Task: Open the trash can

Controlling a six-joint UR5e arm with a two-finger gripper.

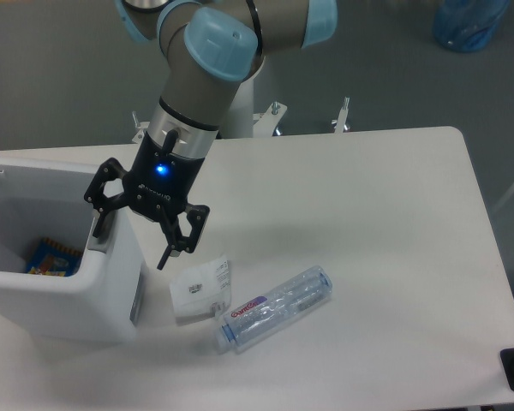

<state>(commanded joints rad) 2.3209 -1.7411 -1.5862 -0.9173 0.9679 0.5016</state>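
The trash can [64, 295] stands at the table's left edge, its interior exposed. The gripper [135, 238] is spread wide, holding nothing, one finger [103, 224] on the rim tab. Risk: lateral withdrawal may snag the rim, shifting the bin.

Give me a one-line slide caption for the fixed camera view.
Open end effector presses the grey tab on the trash can, its lid up, colourful wrapper inside.
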